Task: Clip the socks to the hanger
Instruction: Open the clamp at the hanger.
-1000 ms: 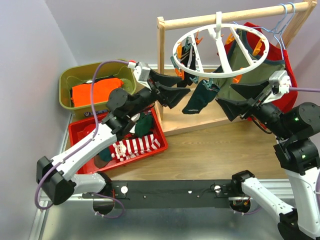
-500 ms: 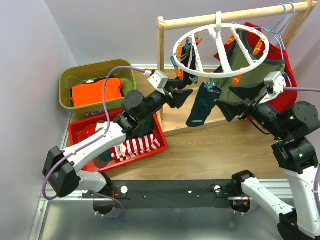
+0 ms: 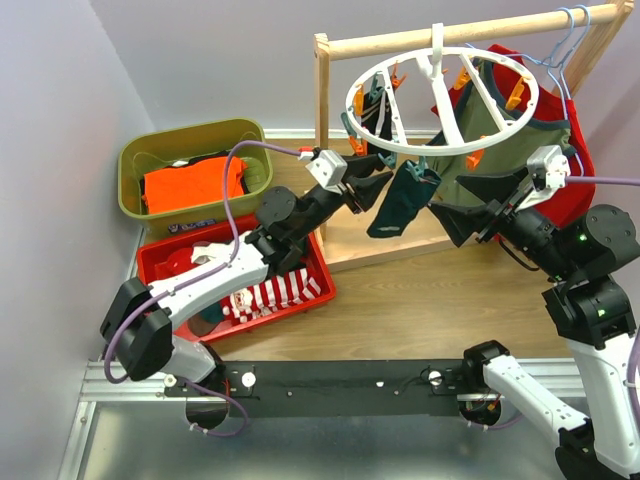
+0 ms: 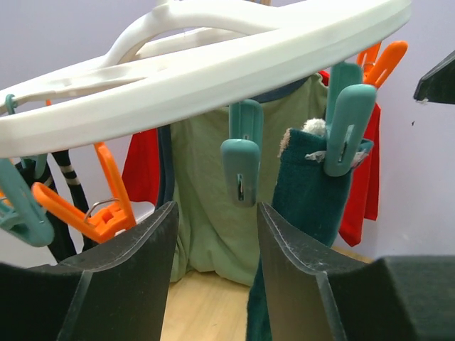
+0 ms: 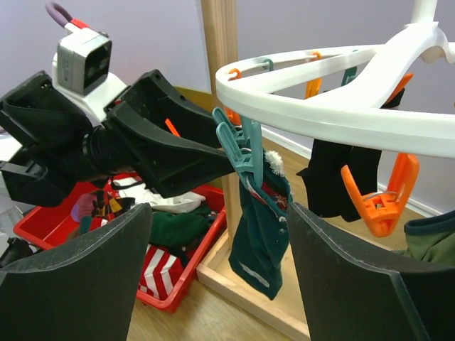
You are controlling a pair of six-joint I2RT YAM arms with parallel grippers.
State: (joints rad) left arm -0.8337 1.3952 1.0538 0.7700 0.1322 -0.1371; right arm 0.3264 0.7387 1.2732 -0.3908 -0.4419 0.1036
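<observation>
The white ring hanger (image 3: 440, 95) hangs from the wooden rack's bar. A dark green sock (image 3: 398, 200) hangs from a teal clip (image 3: 420, 172) on its front rim, free of both grippers. My left gripper (image 3: 378, 190) is open and empty just left of this sock, under the rim. In the left wrist view the left gripper (image 4: 215, 207) faces an empty teal clip (image 4: 242, 153), with the clipped sock (image 4: 313, 185) to its right. My right gripper (image 3: 452, 197) is open and empty to the sock's right; in its own view the right gripper (image 5: 219, 209) frames the sock (image 5: 263, 220).
A red tray (image 3: 318, 268) at left holds more socks, one red-and-white striped (image 3: 270, 292). A green bin (image 3: 135, 160) behind it holds an orange garment. Olive and red shirts (image 3: 480, 165) hang behind the ring. Orange clips (image 5: 380, 199) and a black sock (image 5: 341, 174) dangle from the rim.
My left gripper has moved down and to the right. The green sock swung slightly. My right gripper held still.
</observation>
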